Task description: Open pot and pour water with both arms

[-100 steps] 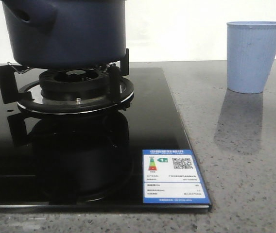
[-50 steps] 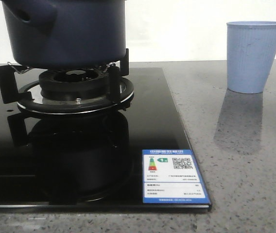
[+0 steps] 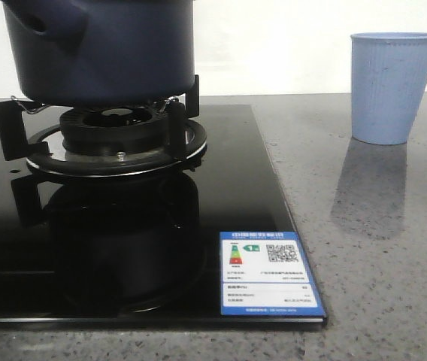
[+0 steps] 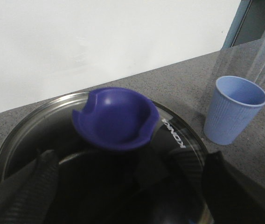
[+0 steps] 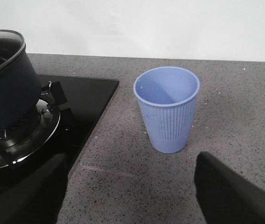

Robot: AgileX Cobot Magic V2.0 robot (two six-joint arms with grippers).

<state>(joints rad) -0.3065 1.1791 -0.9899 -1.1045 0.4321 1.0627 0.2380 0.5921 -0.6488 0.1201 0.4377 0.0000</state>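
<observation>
Left gripper (image 4: 123, 186) hangs spread above the pot's glass lid (image 4: 179, 135), fingers flanking its blue knob (image 4: 116, 119) at twelve o'clock, not touching; our right gripper (image 5: 128, 196) gapes empty, the ribbed cup (image 5: 168, 107) ahead. Farther off, the pot (image 3: 104, 49) sits on the burner grate (image 3: 116, 139). We judge it heavy, glass slick and breakable: take the knob. Contents hidden; front view crops the lid.

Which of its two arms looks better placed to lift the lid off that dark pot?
Probably the left. Its gripper hangs right over the lid's blue knob, fingers either side. The right gripper faces the blue cup on the counter, with the pot off to one side.
</observation>
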